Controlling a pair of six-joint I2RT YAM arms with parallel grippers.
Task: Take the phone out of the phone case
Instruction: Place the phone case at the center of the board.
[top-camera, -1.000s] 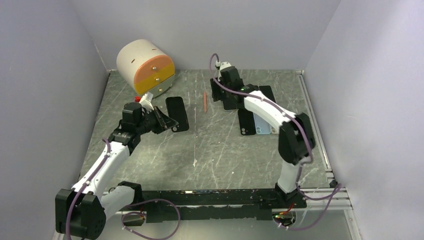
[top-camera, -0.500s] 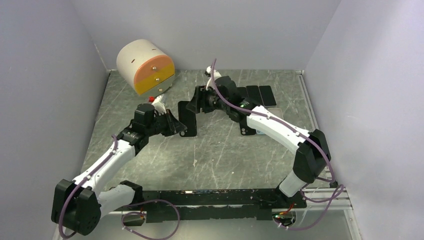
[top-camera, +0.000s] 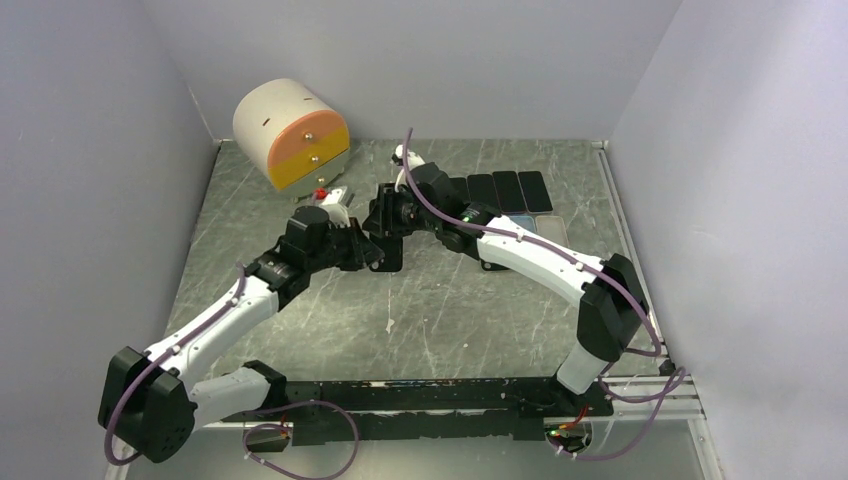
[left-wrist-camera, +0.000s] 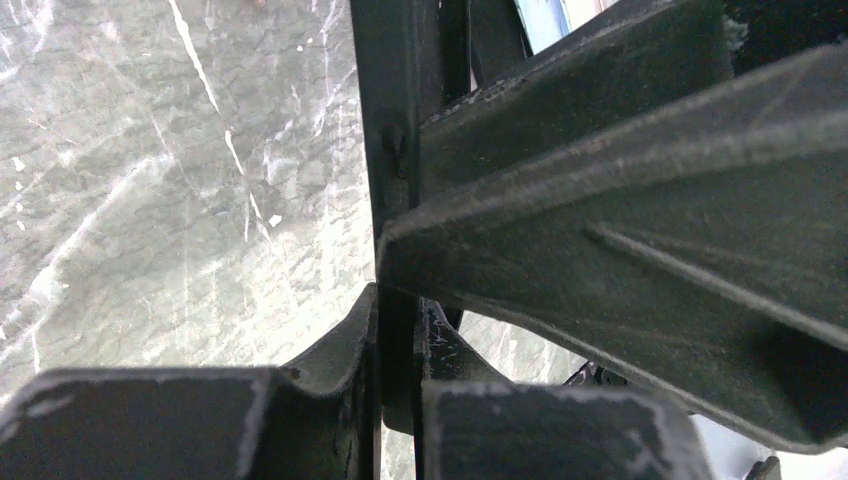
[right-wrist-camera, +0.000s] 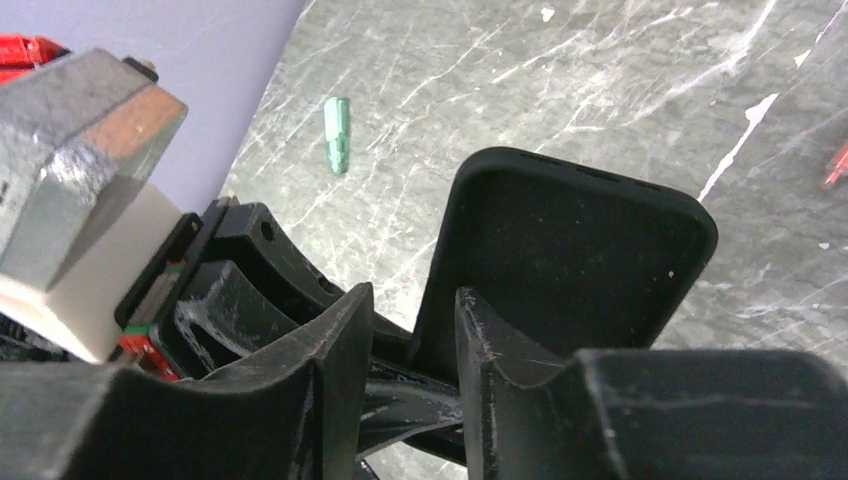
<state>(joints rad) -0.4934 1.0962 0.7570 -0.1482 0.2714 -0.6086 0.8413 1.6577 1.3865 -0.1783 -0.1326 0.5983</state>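
**Q:** What bounds your working room?

**A:** The marbled table (top-camera: 450, 310) is walled at left, back and right. Open marble shows on the near side, between your two arms. A cream drum with an orange-and-yellow face (top-camera: 293, 133) fills the back left corner. A row of dark slabs (top-camera: 510, 188) lies flat at the back right, well apart from both claws.

**Q:** Where is the phone case?

**A:** The black phone case (right-wrist-camera: 580, 260) is held up in the air over the table's middle, rounded corners uppermost, where both claws meet. You cannot tell a phone apart from the case here.

**Q:** And the claws?

**A:** Your left gripper (left-wrist-camera: 400, 390) is clamped on the case's thin edge. Your right gripper (right-wrist-camera: 412, 330) reaches in from the front right, its fingers part-way apart and straddling the case's lower portion. You cannot tell whether they press on it.

**Q:** Anything smaller nearby?

**A:** A green bit (right-wrist-camera: 337, 135) lies on the marble by the wall, apart from the case.
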